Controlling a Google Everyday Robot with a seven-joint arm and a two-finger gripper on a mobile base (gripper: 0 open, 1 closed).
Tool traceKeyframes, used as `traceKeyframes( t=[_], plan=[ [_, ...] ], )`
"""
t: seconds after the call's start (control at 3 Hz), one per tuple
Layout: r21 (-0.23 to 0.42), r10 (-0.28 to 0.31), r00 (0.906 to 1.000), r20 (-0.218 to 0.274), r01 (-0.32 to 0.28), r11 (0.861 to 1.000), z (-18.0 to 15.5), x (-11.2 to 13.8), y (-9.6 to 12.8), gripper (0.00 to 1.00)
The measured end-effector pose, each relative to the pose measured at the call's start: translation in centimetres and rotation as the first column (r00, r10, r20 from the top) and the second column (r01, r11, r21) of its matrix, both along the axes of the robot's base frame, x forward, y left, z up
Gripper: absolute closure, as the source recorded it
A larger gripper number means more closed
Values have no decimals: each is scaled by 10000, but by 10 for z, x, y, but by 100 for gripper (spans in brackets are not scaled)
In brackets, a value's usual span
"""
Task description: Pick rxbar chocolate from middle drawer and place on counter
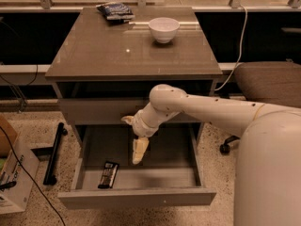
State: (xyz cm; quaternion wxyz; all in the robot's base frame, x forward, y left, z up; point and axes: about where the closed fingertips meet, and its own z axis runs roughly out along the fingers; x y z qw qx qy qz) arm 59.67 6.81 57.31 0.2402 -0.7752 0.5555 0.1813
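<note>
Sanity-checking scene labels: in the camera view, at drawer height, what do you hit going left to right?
Cardboard box → long black object on the floor → rxbar chocolate, lying in the open middle drawer → gripper, hanging over the drawer just right of the bar → chair base.

The gripper [138,152] hangs at the arm's low end, pointing down, perhaps tilted a little. The white wrist [143,124] sits just above it, with a small pale tab jutting toward view-left. Up and to the gripper's right in the view, the arm bends at a rounded elbow joint [164,100]. From there the long arm link [221,114] runs farther right into the bulky white body [268,173].
</note>
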Motion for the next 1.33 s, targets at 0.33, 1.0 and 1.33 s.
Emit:
traceKeyframes(
  t=[0.33, 1.0, 1.33],
  plan=[
    [679, 275, 9984, -493, -241, 9974, -29, 4, 24, 0],
    [1290, 738, 9917, -1054, -600, 9898, -62, 4, 52, 0],
    [966, 649, 9889, -1338, -521, 9940, -86, 2, 67, 0]
  ],
)
